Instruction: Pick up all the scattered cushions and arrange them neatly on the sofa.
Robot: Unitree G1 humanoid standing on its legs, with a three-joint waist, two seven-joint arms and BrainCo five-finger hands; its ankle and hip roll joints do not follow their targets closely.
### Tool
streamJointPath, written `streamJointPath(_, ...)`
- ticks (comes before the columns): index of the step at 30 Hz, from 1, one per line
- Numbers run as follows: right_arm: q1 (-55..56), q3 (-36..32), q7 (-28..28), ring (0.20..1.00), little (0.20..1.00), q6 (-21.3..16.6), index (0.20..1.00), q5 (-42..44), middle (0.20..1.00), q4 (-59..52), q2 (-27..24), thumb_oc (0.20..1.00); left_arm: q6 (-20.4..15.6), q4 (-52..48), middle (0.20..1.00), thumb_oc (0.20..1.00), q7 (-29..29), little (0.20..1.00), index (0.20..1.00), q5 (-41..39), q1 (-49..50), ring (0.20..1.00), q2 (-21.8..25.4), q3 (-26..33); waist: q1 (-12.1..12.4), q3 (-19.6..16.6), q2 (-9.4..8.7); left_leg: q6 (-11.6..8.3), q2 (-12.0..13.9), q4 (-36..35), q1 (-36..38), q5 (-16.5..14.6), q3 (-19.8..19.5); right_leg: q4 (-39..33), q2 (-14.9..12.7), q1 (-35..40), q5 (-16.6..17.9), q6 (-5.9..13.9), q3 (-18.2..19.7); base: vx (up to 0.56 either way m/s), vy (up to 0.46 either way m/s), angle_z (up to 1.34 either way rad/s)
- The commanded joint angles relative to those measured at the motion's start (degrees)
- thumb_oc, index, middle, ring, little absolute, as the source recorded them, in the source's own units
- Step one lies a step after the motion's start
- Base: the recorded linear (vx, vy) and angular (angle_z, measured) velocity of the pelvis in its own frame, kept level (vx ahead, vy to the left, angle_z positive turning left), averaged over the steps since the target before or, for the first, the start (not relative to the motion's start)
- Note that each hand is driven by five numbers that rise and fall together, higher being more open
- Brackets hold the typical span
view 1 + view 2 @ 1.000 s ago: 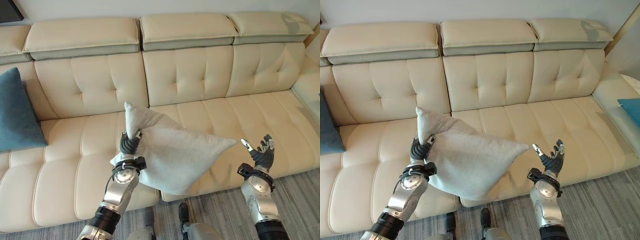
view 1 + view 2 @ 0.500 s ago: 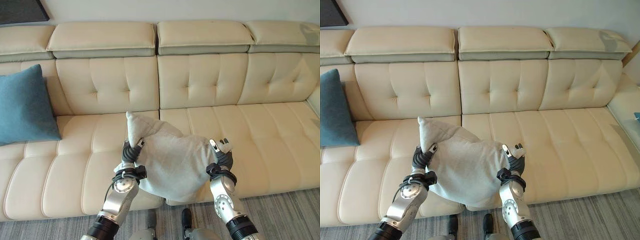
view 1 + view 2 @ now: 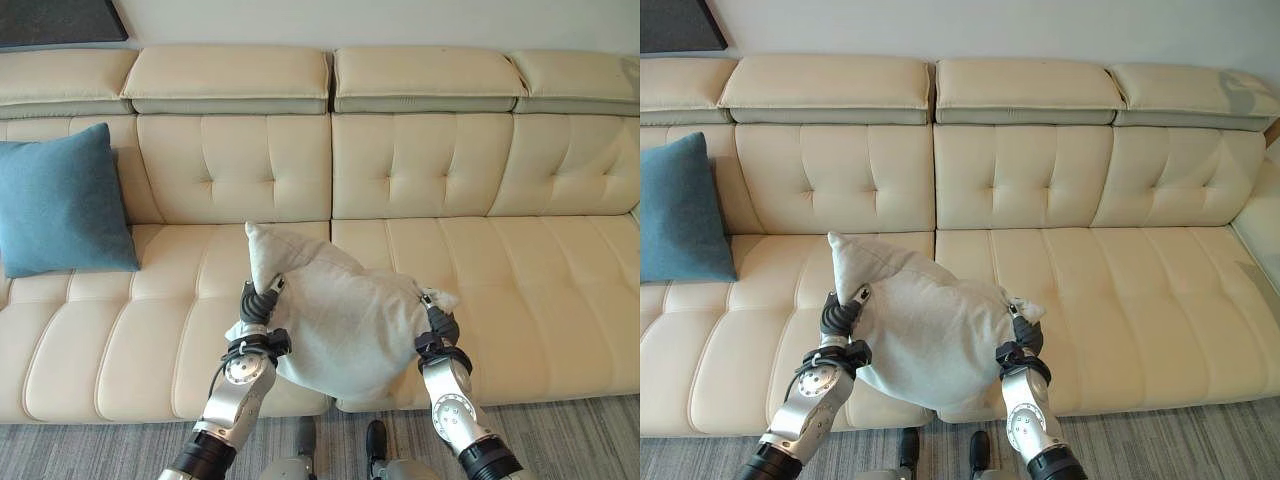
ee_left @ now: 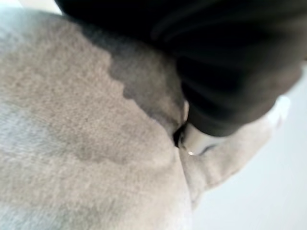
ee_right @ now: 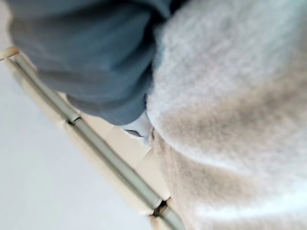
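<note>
I hold a light grey cushion between both hands, over the front of the cream sofa near its middle seam. My left hand is curled round the cushion's left edge, just under its raised corner. On the other side, my right hand grips the cushion's right corner, which pokes up past the fingers. Up close, the left wrist view shows grey cushion fabric pressed against the hand, and the right wrist view shows the same cushion. A blue cushion leans upright against the backrest at the sofa's left.
The sofa's seats to the right of the grey cushion are bare. A strip of grey wood floor runs along the sofa's front. A dark panel hangs on the wall at the upper left.
My right hand came in from the right, where it hung open, and closed on the cushion's right corner. The cushion bunched up between the hands. The camera turned left.
</note>
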Motion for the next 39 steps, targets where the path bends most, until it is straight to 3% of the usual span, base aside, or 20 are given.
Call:
streamJointPath(1, -12.3, 6.5, 2.2, 0.200, 0.200, -2.2, 0.200, -6.6, 0.200, -9.4, 5.9, 0.200, -6.8, -6.2, 0.200, 0.200, -1.4, 0.200, 0.200, 2.8, -12.5, 0.200, -3.6, -6.7, 0.6, -0.3, -2.31, -1.52, 0.9, -0.2, 5.2, -9.1, 1.5, 0.0, -3.2, 4.7, -8.4, 4.73, -1.1, 0.00, 0.000, 0.00)
streamJointPath(9, -21.9, 8.6, -3.9, 0.200, 0.200, -1.1, 0.200, -15.0, 0.200, -12.6, 4.7, 0.200, -8.7, -6.4, 0.200, 0.200, 6.2, 0.200, 0.200, 5.0, -19.2, 0.200, -4.4, -5.8, 1.1, -0.5, -3.61, -1.63, 1.1, -0.2, 4.7, -8.9, 1.4, 0.0, -3.0, 4.1, -8.4, 4.69, -1.0, 0.01, -0.003, 0.00)
streamJointPath(17, -38.8, 8.0, -7.2, 0.200, 0.200, 1.6, 0.200, -18.2, 0.200, 0.4, -1.8, 0.200, -10.1, 4.8, 0.200, 0.200, 11.3, 0.200, 0.200, 6.0, -34.4, 0.200, -1.5, -5.4, 1.3, 1.2, -4.65, -2.34, 1.2, -0.2, -0.4, -7.0, 0.9, 0.0, -2.6, -0.7, -6.9, 4.71, -1.2, -0.05, -0.008, 0.04)
streamJointPath(18, -44.6, 7.7, -8.6, 0.200, 0.200, 3.0, 0.200, -19.4, 0.200, 6.0, -4.2, 0.200, -10.3, 10.0, 0.200, 0.200, 12.3, 0.200, 0.200, 5.0, -39.9, 0.200, -0.5, -5.6, 1.2, 2.7, -4.57, -2.41, 1.0, -0.2, -2.8, -5.9, 0.4, 0.0, -2.6, -3.0, -6.0, 4.73, -1.4, -0.05, 0.016, 0.02)
streamJointPath(23, -50.3, 7.3, -9.4, 0.200, 0.200, 3.3, 0.200, -20.4, 0.200, 11.9, -5.1, 0.200, -10.1, 16.5, 0.200, 0.200, 12.5, 0.200, 0.200, 4.3, -45.5, 0.200, -0.4, -6.4, 1.1, 4.8, -4.30, -2.51, 0.7, -0.2, -6.3, -4.5, -0.2, 0.0, -2.8, -6.2, -4.8, 4.76, -1.5, -0.03, 0.014, 0.05)
streamJointPath(27, -55.9, 7.4, -10.6, 0.200, 0.200, 3.7, 0.200, -21.0, 0.200, 21.1, -4.6, 0.200, -9.5, 27.9, 0.200, 0.200, 12.6, 0.200, 0.200, 3.0, -50.8, 0.200, -2.1, -7.1, 0.8, 6.3, -3.75, -3.17, 0.7, -0.2, -10.7, -3.0, -0.3, 0.0, -3.2, -10.7, -3.2, 5.05, -1.6, -0.03, 0.019, 0.02)
streamJointPath(34, -60.1, 7.5, -11.7, 0.200, 0.200, 6.0, 0.200, -25.4, 0.200, 31.1, -4.5, 0.200, -8.0, 38.2, 0.200, 0.200, 11.4, 0.200, 0.200, 1.8, -53.8, 0.200, -3.1, -7.3, 0.6, 8.0, -3.56, -3.42, 0.8, -0.2, -13.5, -2.1, 0.0, 0.0, -3.3, -13.6, -2.4, 5.38, -1.2, -0.01, 0.014, 0.03)
streamJointPath(35, -62.4, 8.7, -10.8, 1.000, 1.000, 8.7, 1.000, -27.4, 1.000, 37.6, -5.4, 1.000, -6.4, 43.3, 0.931, 0.931, 10.0, 0.931, 0.931, 1.1, -55.3, 0.931, -3.5, -8.0, 0.4, 8.4, -3.68, -3.53, 0.8, -0.2, -13.6, -1.9, 0.1, 0.0, -3.3, -13.8, -2.4, 5.36, -1.1, 0.00, 0.000, 0.00)
streamJointPath(36, -63.3, 9.0, -10.5, 1.000, 1.000, 9.7, 1.000, -27.8, 1.000, 40.0, -5.7, 1.000, -6.0, 45.1, 1.000, 1.000, 9.8, 1.000, 1.000, 0.5, -56.2, 1.000, -3.3, -8.0, 0.4, 8.4, -3.70, -3.56, 0.8, -0.2, -13.5, -1.9, 0.2, 0.0, -3.3, -13.7, -2.4, 5.38, -1.1, 0.00, 0.000, 0.00)
streamJointPath(39, -68.7, 11.1, -7.4, 1.000, 1.000, 14.4, 1.000, -29.8, 1.000, 49.5, -10.3, 1.000, -5.3, 52.4, 1.000, 1.000, 4.6, 1.000, 1.000, -9.3, -61.5, 1.000, -1.1, -6.2, 0.5, 8.8, -3.56, -3.63, 0.9, -0.2, -13.1, -1.9, 0.1, 0.0, -3.3, -13.5, -2.2, 5.54, -1.1, 0.00, 0.000, 0.00)
